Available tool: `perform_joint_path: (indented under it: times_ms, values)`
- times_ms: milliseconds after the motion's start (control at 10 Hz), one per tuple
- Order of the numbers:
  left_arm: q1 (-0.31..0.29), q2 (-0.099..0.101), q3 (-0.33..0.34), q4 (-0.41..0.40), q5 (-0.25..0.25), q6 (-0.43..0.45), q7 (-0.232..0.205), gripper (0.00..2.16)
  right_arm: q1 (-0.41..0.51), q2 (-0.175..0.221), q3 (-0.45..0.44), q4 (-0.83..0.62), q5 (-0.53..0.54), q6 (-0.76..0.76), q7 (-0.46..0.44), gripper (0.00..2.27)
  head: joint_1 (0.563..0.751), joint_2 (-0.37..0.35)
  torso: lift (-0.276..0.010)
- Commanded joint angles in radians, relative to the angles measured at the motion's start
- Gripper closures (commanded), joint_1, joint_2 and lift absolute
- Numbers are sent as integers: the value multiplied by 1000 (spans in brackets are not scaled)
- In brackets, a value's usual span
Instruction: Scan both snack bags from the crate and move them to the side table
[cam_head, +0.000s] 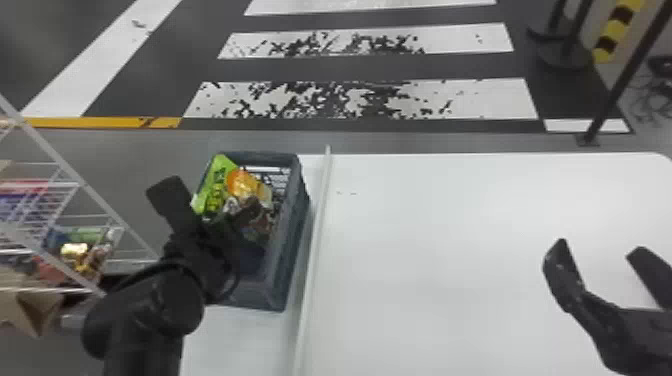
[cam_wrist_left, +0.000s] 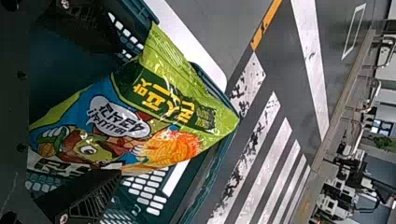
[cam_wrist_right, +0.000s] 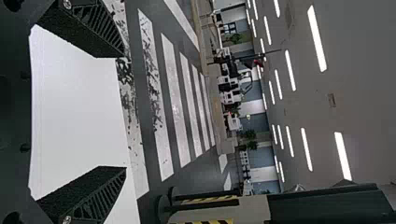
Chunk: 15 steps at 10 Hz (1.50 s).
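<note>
Left black hand (cam_head: 209, 197) spreads open at the gray-blue plastic crate (cam_head: 292, 245), fingers either side of the shiny green, orange-printed snack bag (cam_head: 216, 185) inside. Right of the crate: white raised strip (cam_head: 312, 250), white counter (cam_head: 450, 225), open right black hand (cam_head: 600, 247). Left: white wire rack (cam_head: 85, 183).

Shiny green snack bag (cam_head: 214, 187), orange picture on its front, tilted inside the gray crate (cam_head: 288, 250)

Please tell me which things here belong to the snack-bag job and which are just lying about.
Part of the job:
green snack bag
crate
left gripper
right gripper
white table

Just lying about:
packets on the wire rack
striped post
black pole
</note>
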Motion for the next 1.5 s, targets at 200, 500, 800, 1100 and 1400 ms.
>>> perform_joint_path:
  times_ms: [200, 500, 800, 1100, 1400]
  values:
    - [-39, 0, 2, 60, -3, -12, -11, 73, 0, 1, -3, 1, -3, -1, 1, 63, 695, 138, -29]
    - [-44, 0, -1, 76, -8, -52, -5, 97, -2, 1, -3, 3, -3, 5, 3, 66, 695, 141, -29]
    - [-42, 2, -7, 74, -9, -70, 3, 299, 0, 1, -4, 4, -4, 5, 4, 70, 695, 144, -29]
    - [-36, 0, -16, 68, -11, -73, 22, 802, 1, 1, -4, 4, -16, 5, 13, 76, 695, 147, -29]
    - [-8, 0, -44, 54, -25, -95, 61, 1065, 9, 1, -7, 3, -30, 2, 13, 83, 695, 147, -29]
